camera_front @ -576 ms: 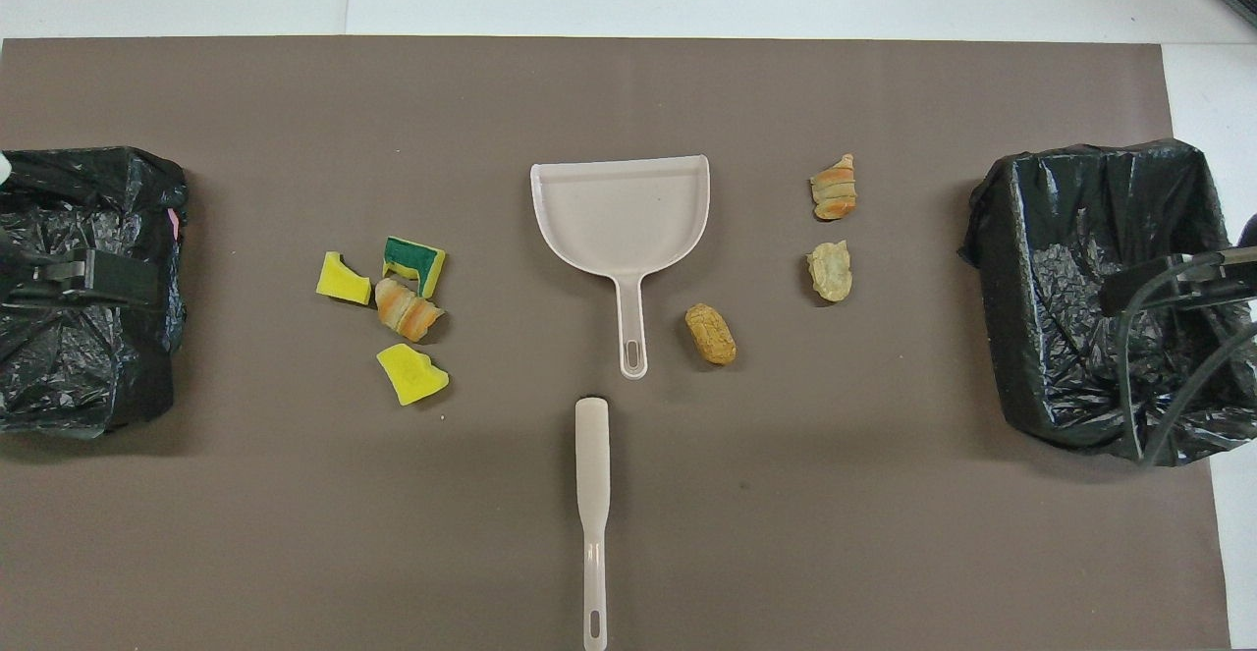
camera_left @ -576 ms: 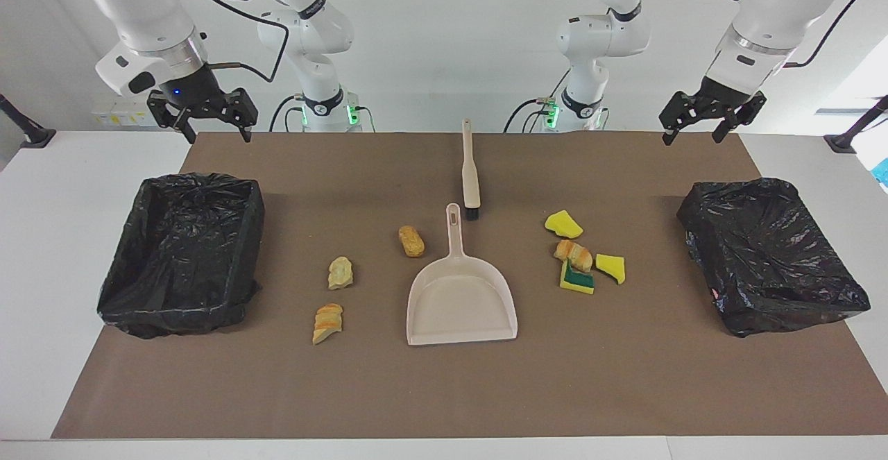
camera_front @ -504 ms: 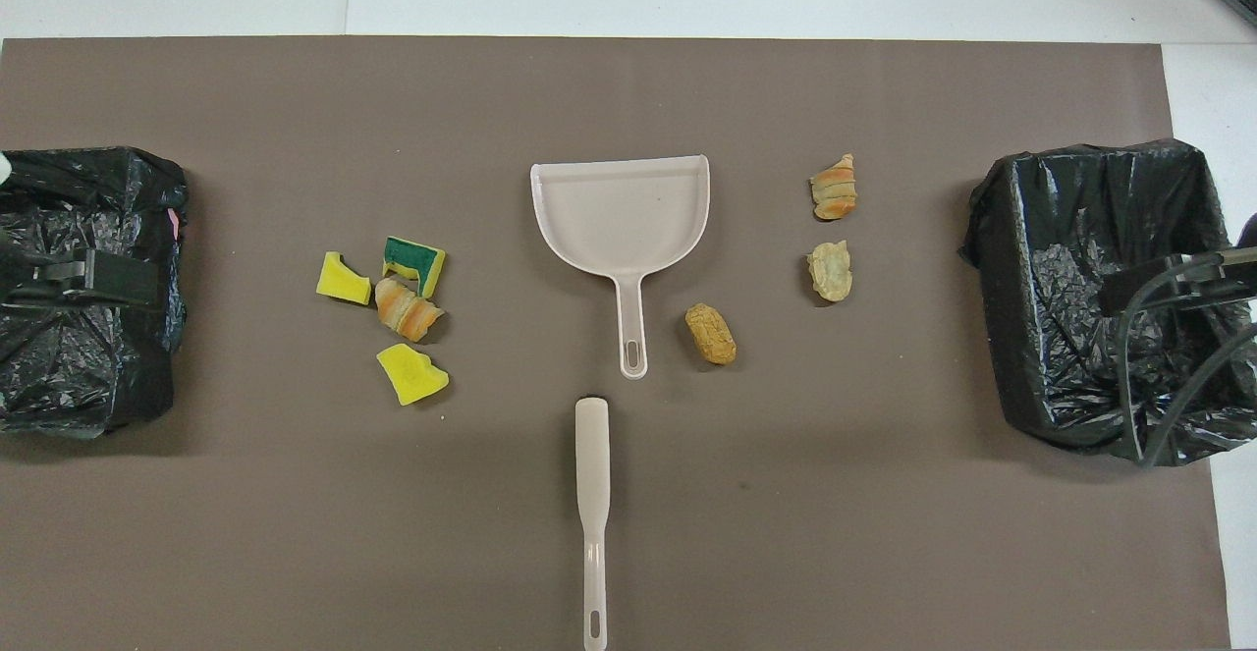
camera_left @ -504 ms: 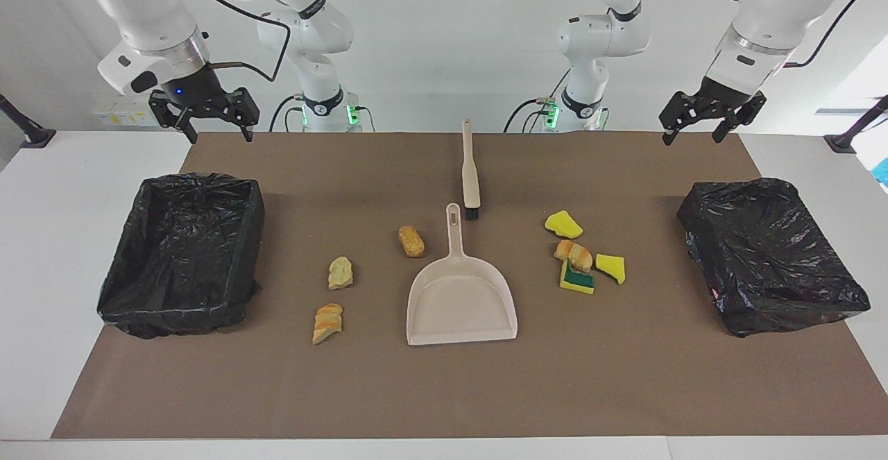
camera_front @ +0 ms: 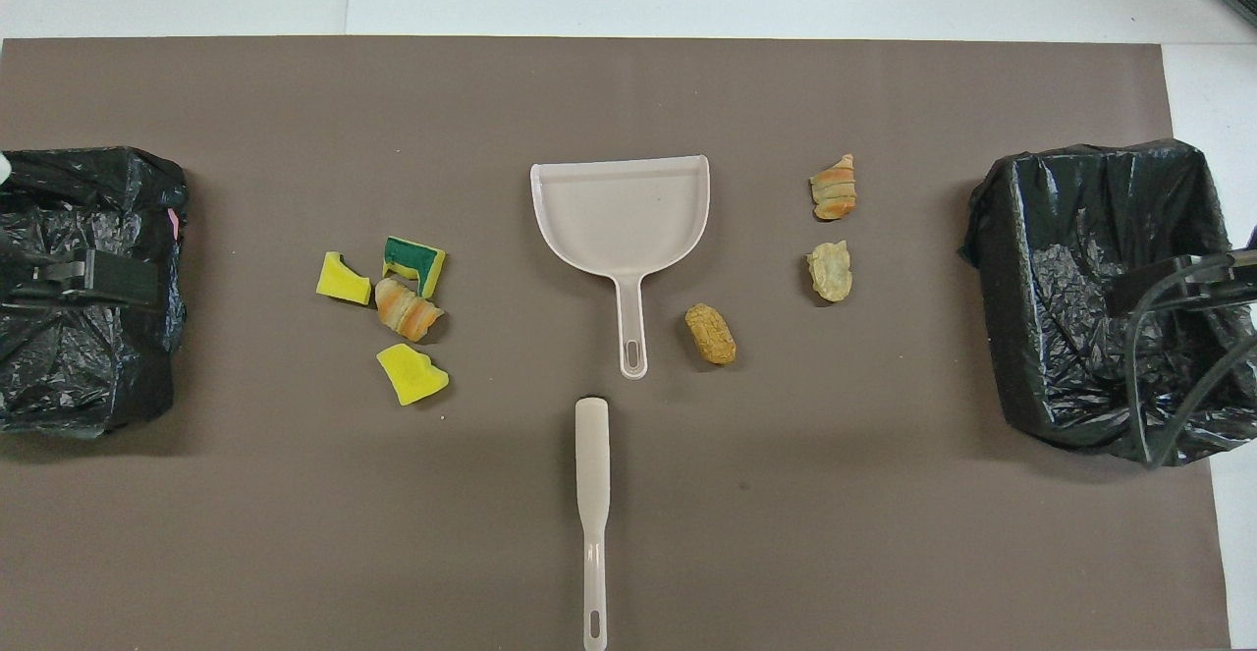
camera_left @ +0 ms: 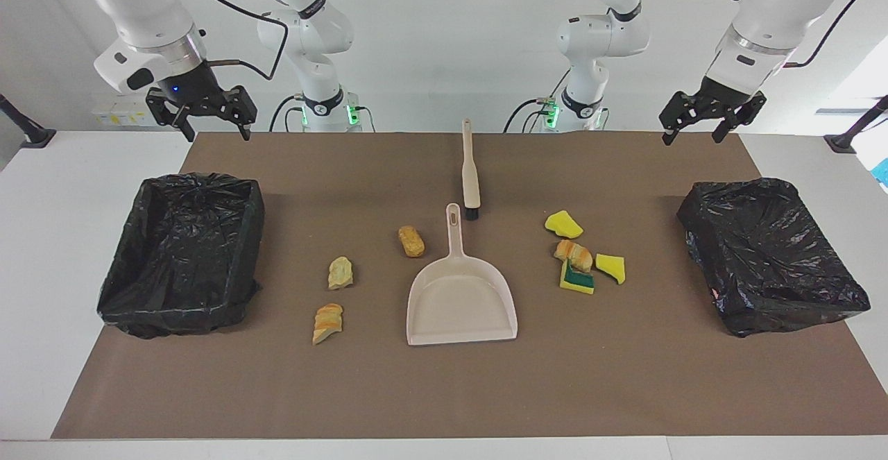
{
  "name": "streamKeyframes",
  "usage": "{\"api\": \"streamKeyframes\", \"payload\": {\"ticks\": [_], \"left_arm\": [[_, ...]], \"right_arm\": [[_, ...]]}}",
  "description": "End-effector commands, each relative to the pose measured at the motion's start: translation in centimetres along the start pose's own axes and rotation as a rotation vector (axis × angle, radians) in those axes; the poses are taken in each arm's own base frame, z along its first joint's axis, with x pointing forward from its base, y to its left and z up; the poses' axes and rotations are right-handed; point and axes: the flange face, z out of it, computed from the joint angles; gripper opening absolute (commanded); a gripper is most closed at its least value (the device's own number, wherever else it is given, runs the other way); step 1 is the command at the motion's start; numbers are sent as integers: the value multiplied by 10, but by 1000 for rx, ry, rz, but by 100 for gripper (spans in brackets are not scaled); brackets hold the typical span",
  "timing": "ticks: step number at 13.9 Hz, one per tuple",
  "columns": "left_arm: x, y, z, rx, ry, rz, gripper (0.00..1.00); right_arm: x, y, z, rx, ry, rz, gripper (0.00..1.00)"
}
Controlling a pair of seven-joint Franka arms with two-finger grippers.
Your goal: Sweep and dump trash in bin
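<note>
Both arms wait up high near the robots. The left gripper (camera_left: 701, 130) and right gripper (camera_left: 216, 129) hold nothing, jaws wide open. The brush (camera_left: 470, 168) lies nearest, then the dustpan (camera_left: 461, 300). The trash (camera_left: 576, 255) sits on the mat beside the dustpan, between two black bins (camera_left: 184, 255).

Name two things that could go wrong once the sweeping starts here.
1. The scraps lie in two groups, either side of the dustpan; one pass may miss a group.
2. The brush lies flat, so an open claw could slip off its thin handle.
</note>
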Motion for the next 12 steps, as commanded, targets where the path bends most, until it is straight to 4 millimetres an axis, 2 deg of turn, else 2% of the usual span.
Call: {"api": "streamKeyframes", "payload": {"ticks": [1,12], "left_arm": [[-4,-2,-4,0,-3,-3,100],[-4,-2,-4,0,-3,-3,100]], "right_arm": [[-8,1,-1,23,-4,3,100],[-9,10,-1,15,-6,18,100]]}}
